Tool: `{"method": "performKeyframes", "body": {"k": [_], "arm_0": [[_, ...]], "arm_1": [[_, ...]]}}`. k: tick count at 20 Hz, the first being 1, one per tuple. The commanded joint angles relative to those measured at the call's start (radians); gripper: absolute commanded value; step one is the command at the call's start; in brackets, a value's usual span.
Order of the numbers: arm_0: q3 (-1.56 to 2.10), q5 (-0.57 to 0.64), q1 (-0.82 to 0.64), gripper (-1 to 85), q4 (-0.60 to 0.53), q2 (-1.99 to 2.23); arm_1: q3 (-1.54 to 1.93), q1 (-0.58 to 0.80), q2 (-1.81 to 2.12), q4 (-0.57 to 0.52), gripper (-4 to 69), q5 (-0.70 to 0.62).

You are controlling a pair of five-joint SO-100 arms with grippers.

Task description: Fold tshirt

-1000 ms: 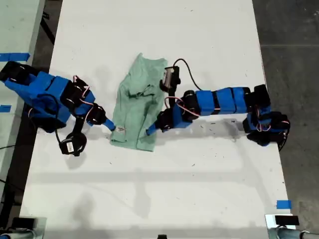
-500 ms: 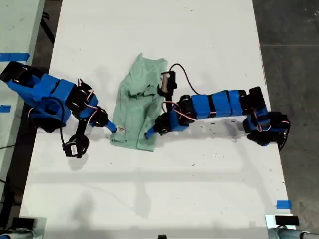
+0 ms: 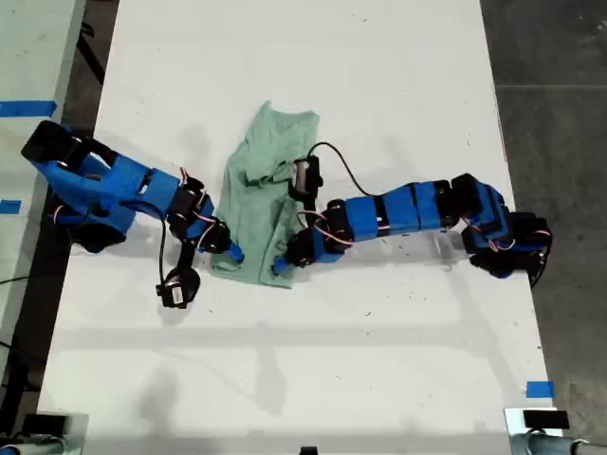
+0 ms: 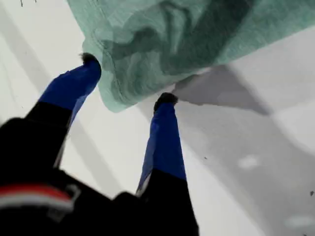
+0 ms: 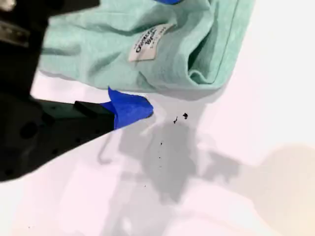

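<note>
The pale mint-green tshirt [image 3: 258, 185] lies crumpled lengthwise on the white table [image 3: 379, 76]. My first gripper [image 3: 281, 267] belongs to the arm reaching in from the exterior view's right. It is open, and its two blue fingers [image 4: 165, 132] straddle the hem corner of the tshirt [image 4: 197, 34]. My second gripper [image 3: 234, 254], on the arm from the exterior view's left, sits at the other hem corner. It is open, with one blue fingertip [image 5: 132, 109] on the table just beside the tshirt [image 5: 147, 54], near its white label [image 5: 147, 40]. The other finger is mostly out of frame.
A wrist camera on its cable [image 3: 177, 289] hangs beside the second arm. A second camera [image 3: 305, 176] rides over the shirt on the first arm. Blue tape marks [image 3: 539, 389] sit near the table's edge at the exterior view's lower right. Dark floor [image 3: 550, 57] borders the table.
Both arms have stretched inward and toward the exterior view's bottom, bringing their grippers to the shirt's near hem corners. The shirt itself has barely shifted.
</note>
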Motion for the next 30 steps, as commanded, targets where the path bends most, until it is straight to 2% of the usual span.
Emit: {"method": "performKeyframes", "body": {"k": [1, 4, 5, 8, 10, 14, 19, 23, 26, 30], "arm_0": [[0.049, 0.005, -0.037, 25.1, -0.123, -0.048], [0.054, -0.009, -0.041, 22.8, -0.212, -0.166], [0.052, -0.011, -0.041, 21.0, -0.245, -0.189], [0.052, -0.028, -0.035, 10.9, -0.287, -0.206], [0.052, -0.038, -0.032, 0.1, -0.298, -0.196], [0.008, -0.041, -0.003, 0.0, -0.270, -0.149], [-0.314, 0.006, 0.072, 0.0, -0.032, -0.133], [-0.532, 0.046, 0.123, 0.0, 0.060, -0.135], [-0.690, 0.101, 0.130, 0.0, 0.138, -0.183], [-0.848, 0.147, 0.130, 0.0, 0.186, -0.210]], "arm_1": [[-0.129, -0.002, -0.018, -0.057, 22.8, -0.017], [-0.140, 0.002, -0.086, -0.106, 23.4, -0.017], [-0.140, 0.002, -0.107, -0.112, 21.2, -0.012], [-0.140, -0.006, -0.143, -0.115, 3.2, 0.015], [-0.140, -0.020, -0.147, -0.117, -2.3, 0.025], [-0.127, -0.044, -0.115, -0.092, -2.3, 0.014], [0.014, -0.106, 0.160, -0.026, -2.3, -0.003], [0.103, -0.163, 0.365, 0.087, -2.3, 0.025], [0.101, -0.192, 0.411, 0.101, -2.3, 0.031], [0.081, -0.196, 0.453, 0.110, -2.3, 0.037]]}}
